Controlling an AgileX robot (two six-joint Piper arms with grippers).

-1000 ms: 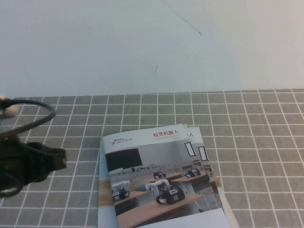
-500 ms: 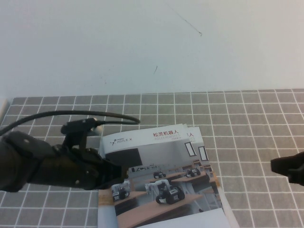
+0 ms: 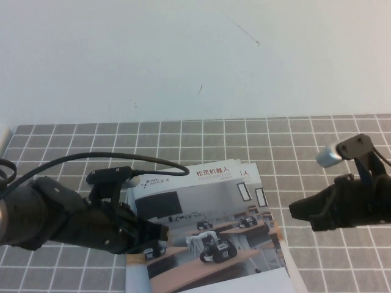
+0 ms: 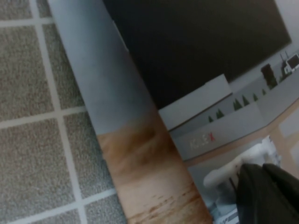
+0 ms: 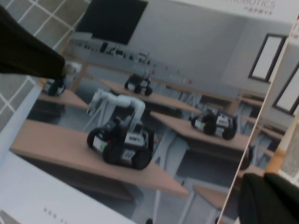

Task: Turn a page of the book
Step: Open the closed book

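Grey gridded matting covers the table [image 3: 317,140] below a white wall; the book [image 3: 208,232] lies closed near the front edge. Left claw [image 3: 160,233] rests at its spine side, probably to pin it; its opening I cannot tell. Right claw [image 3: 300,212], pinched shut and empty, hovers just beside the free edge.

Left wrist view: the page [image 4: 196,84] lies flat against the mat.

Right wrist view: cover photo intact, page unlifted.

Your left gripper [image 3: 160,234] reached in low from the left; your right gripper [image 3: 297,212], closed, hovered right.
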